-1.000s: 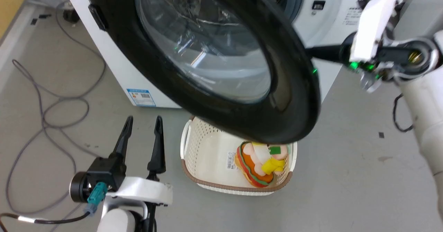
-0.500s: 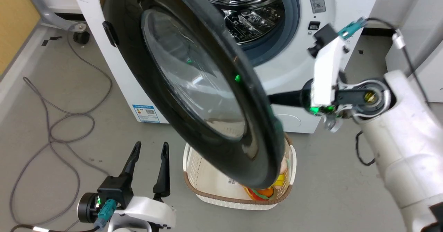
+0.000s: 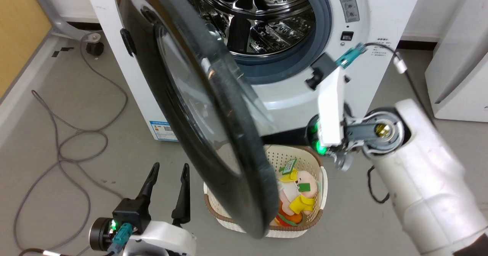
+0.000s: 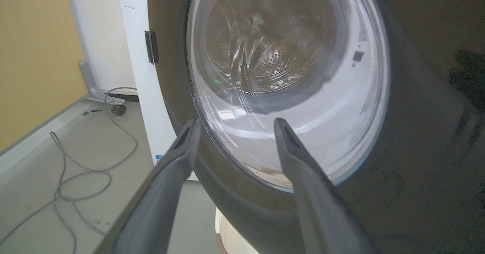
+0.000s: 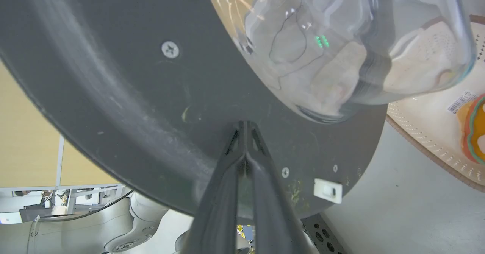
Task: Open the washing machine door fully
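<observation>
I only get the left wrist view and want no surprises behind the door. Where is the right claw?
Observer: The right claw is shut, tips against the inner face of the washing machine door, beside the glass bowl.
Operator: Anything on the floor there?
Observer: A white basket holding a plush toy sits below the door's lower edge.
Operator: How far open?
Observer: Head view: door edge-on, steel drum uncovered.

Laundry test lab, washing machine (image 3: pixel 385 4), loose floor cables (image 3: pixel 56 134)
</observation>
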